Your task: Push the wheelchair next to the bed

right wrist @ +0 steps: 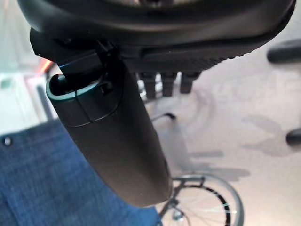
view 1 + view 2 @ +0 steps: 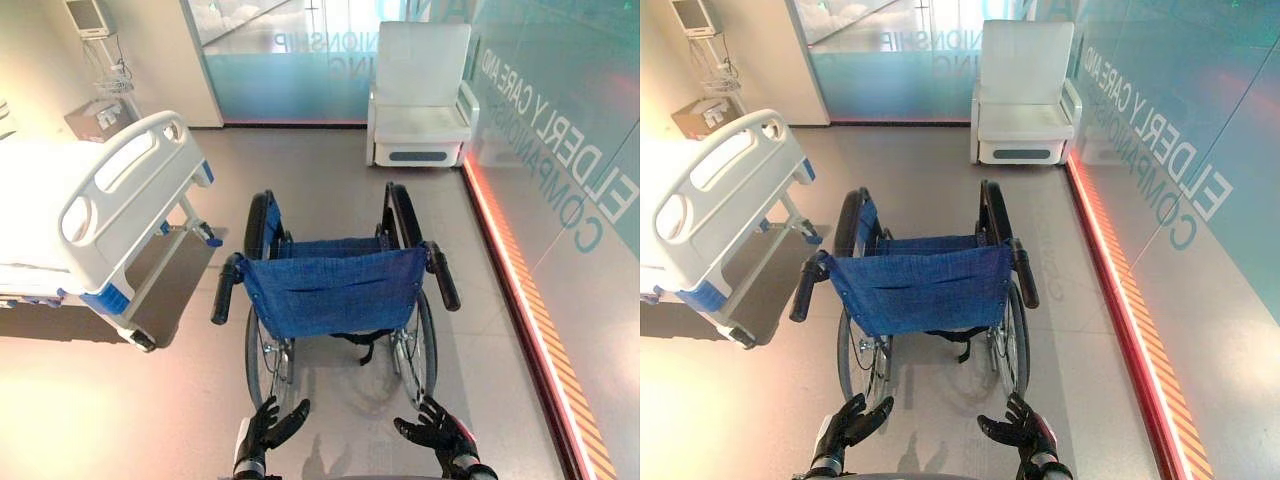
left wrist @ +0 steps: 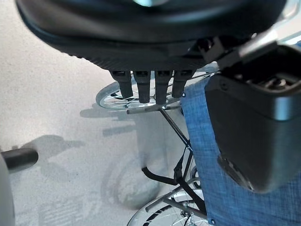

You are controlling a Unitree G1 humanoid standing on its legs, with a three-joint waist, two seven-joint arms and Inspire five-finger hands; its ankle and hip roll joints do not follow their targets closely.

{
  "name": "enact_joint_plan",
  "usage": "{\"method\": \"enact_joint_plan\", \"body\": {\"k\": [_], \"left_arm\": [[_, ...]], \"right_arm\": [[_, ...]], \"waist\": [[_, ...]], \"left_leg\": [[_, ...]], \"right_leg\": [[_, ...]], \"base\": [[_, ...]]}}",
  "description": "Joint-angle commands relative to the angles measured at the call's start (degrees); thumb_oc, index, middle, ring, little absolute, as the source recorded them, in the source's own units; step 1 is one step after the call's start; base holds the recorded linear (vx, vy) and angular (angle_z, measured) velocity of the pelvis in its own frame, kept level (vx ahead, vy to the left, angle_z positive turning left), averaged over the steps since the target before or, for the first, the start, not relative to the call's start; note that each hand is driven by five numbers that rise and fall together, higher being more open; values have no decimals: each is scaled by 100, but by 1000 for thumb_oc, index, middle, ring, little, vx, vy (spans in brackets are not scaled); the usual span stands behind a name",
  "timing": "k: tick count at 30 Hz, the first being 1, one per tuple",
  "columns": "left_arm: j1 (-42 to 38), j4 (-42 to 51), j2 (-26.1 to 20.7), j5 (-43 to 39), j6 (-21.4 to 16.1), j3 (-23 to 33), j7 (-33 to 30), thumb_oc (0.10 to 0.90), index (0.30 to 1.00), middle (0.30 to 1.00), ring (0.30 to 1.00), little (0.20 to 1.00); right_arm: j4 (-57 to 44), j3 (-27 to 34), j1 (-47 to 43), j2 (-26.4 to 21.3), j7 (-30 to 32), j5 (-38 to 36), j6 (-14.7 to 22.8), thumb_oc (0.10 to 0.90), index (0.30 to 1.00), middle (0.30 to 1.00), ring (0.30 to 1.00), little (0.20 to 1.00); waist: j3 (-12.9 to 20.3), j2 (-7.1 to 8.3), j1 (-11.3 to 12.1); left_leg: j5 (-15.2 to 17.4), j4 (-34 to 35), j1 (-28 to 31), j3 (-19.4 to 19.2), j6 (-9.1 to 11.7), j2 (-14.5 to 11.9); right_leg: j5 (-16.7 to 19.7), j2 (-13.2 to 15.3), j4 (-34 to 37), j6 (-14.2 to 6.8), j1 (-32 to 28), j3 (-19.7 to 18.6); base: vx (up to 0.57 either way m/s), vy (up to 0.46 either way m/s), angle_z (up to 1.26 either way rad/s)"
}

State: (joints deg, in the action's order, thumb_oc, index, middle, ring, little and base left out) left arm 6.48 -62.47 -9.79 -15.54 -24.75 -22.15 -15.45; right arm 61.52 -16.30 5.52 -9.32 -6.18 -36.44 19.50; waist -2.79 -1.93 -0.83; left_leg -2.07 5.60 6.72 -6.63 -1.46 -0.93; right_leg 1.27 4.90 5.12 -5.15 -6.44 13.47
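Open hands short of the wheelchair handles

Fingers (image 3: 145,89) of the left hand (image 2: 266,424) and right hand (image 2: 436,430) are loosely spread and hold nothing, low at the near edge where the wrists are cut off. The wheelchair (image 2: 330,285) stands just beyond them, its push handles (image 2: 226,290) untouched and its front hidden behind the blue backrest. The bed (image 2: 125,195) lies apart to the left, cut off by the edge; a white armchair (image 2: 420,90) stands far.
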Motion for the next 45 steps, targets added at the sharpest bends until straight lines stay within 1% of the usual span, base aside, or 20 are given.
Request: {"method": "enact_joint_plan", "body": {"k": [1, 3, 7, 10, 13, 17, 19, 20, 21, 22, 23, 24, 25, 28, 29, 31, 32, 38, 42, 45], "left_arm": [[-321, 124, 56, 43, -449, -110, -179, 800, 900, 900, 900, 900], [-334, 146, 54, -168, -408, -120, -16, 800, 900, 900, 900, 900], [-360, 134, 62, -21, -156, -163, 31, 800, 900, 900, 900, 900], [-395, 158, 4, 26, 56, -232, -136, 800, 900, 900, 900, 900], [-419, 264, -79, -118, 135, -155, -266, 800, 900, 900, 900, 900], [-488, 547, -235, -577, 112, 285, -329, 800, 900, 900, 900, 900], [-538, 873, -382, -687, 106, 690, -436, 800, 900, 900, 900, 900], [-567, 1039, -475, -775, 1, 898, -595, 800, 900, 900, 900, 900], [-570, 1056, -486, -788, 7, 920, -599, 800, 900, 900, 900, 900], [-629, 1212, -593, -882, -42, 1176, -749, 800, 900, 900, 900, 900], [-717, 1361, -695, -919, -61, 1409, -959, 800, 900, 900, 900, 900], [-749, 1414, -744, -912, -22, 1483, -999, 800, 900, 900, 900, 900], [-787, 1469, -800, -912, -52, 1568, -1125, 800, 900, 900, 900, 900], [-1107, 1582, -1136, -898, 39, 1909, -1394, 800, 900, 900, 900, 900], [-1149, 1583, -1182, -932, 58, 1934, -1404, 800, 900, 900, 900, 900], [-1540, 1687, -1633, -1092, 123, 2150, -1569, 800, 900, 900, 900, 900], [-1545, 1685, -1635, -1094, 123, 2152, -1567, 800, 900, 900, 900, 900], [-2097, 2090, -2262, -1335, 30, 2419, -1843, 800, 900, 900, 900, 900], [-2467, 2281, -2572, -1360, 43, 2373, -1693, 800, 900, 900, 900, 900], [-2718, 2471, -2815, -1410, 50, 2305, -1479, 800, 900, 900, 900, 900]], "right_arm": [[-173, -46, -429, 142, -94, -64, 265, 800, 900, 900, 900, 900], [-222, -83, -434, 140, -31, -100, 232, 800, 900, 900, 900, 900], [-300, -106, -454, 134, 31, -64, 171, 800, 900, 900, 900, 900], [-448, -227, -494, 29, 122, 140, 237, 800, 900, 900, 900, 900], [-724, -267, -551, -102, 253, 212, 96, 800, 900, 900, 900, 900], [-1330, -190, -648, -366, 348, 98, -76, 800, 900, 900, 900, 900], [-1779, 83, -701, -557, 396, -179, -241, 800, 900, 900, 900, 900], [-1972, 247, -726, -648, 427, -322, -274, 800, 900, 900, 900, 900], [-1992, 265, -729, -658, 439, -330, -264, 800, 900, 900, 900, 900], [-2162, 482, -778, -784, 487, -461, -291, 800, 900, 900, 900, 900], [-2273, 711, -848, -944, 511, -617, -192, 800, 900, 900, 900, 900], [-2317, 801, -881, -1016, 504, -666, -228, 800, 900, 900, 900, 900], [-2365, 903, -918, -1103, 554, -767, -149, 800, 900, 900, 900, 900], [-2455, 1324, -1251, -1549, 676, -998, -233, 800, 900, 900, 900, 900], [-2451, 1351, -1293, -1592, 692, -1025, -241, 800, 900, 900, 900, 900], [-2529, 1460, -1724, -1939, 936, -1172, -119, 800, 900, 900, 900, 900], [-2528, 1459, -1730, -1937, 939, -1172, -119, 800, 900, 900, 900, 900], [-3395, 1510, -2231, -2268, 1514, -1152, 184, 800, 900, 900, 900, 900], [-3705, 1469, -2584, -2407, 1925, -1028, 293, 800, 900, 900, 900, 900], [-3968, 1452, -2808, -2540, 2061, -963, 367, 800, 900, 900, 900, 900]], "waist": [[-71, 38, 30], [-77, 32, 25], [-86, 45, 19], [-97, 67, 20], [-110, 108, 41], [-116, 180, 89], [-89, 232, 125], [-75, 251, 137], [-74, 253, 138], [-54, 269, 148], [-29, 281, 160], [-24, 283, 163], [-16, 286, 169], [33, 283, 174], [35, 281, 173], [77, 262, 185], [72, 263, 183], [132, 235, 117], [152, 218, 93], [163, 198, 80]], "left_leg": [[340, -60, 9, 60, 85, 272], [340, -60, 9, 58, 80, 276], [346, -60, 16, 50, 68, 280], [353, -60, 25, 41, 58, 281], [357, -60, 44, 58, 52, 285], [361, -60, 65, 73, 45, 284], [364, -60, 73, 78, 45, 282], [366, -60, 79, 74, 45, 277], [367, -60, 81, 73, 45, 276], [371, -60, 90, 73, 45, 276], [380, -60, 99, 73, 48, 273], [383, -60, 104, 75, 50, 274], [387, -60, 110, 77, 54, 275], [408, -60, 141, 98, 66, 283], [410, -60, 145, 100, 68, 285], [423, -60, 156, 147, 73, 314], [423, -60, 157, 147, 73, 314], [418, -60, 146, 165, 73, 350], [419, -60, 148, 177, 70, 362], [420, -60, 138, 168, 70, 367]], "right_leg": [[-200, -179, -160, 117, -100, 100], [-207, -175, -169, 119, -96, 95], [-219, -174, -189, 121, -89, 92], [-228, -182, -202, 123, -85, 84], [-229, -191, -210, 124, -95, 84], [-213, -197, -181, 142, -134, 102], [-199, -198, -157, 154, -160, 110], [-192, -198, -151, 162, -166, 114], [-192, -198, -151, 163, -168, 114], [-184, -197, -147, 166, -175, 113], [-179, -193, -131, 170, -194, 122], [-178, -191, -128, 169, -201, 126], [-176, -189, -125, 168, -209, 132], [-167, -182, -107, 171, -243, 128], [-167, -180, -106, 170, -247, 125], [-162, -170, -89, 159, -267, 118], [-162, -170, -89, 159, -269, 119], [-169, -164, -67, 137, -269, 74], [-181, -179, -67, 138, -271, 51], [-187, -189, -62, 134, -264, 26]], "base": [[0, 0, 0], [0, 0, 0], [0, 0, 0], [0, 0, 0], [0, 0, 0], [0, 0, 0], [26, -36, 1], [0, 0, 0], [0, 0, 0], [0, 0, 0], [0, 0, 0], [0, 0, 0], [0, 0, 0], [0, 0, 0], [0, 0, 0], [0, 0, 0], [0, 0, 0], [0, 12, 4], [0, 0, 0], [0, 0, 0]]}}
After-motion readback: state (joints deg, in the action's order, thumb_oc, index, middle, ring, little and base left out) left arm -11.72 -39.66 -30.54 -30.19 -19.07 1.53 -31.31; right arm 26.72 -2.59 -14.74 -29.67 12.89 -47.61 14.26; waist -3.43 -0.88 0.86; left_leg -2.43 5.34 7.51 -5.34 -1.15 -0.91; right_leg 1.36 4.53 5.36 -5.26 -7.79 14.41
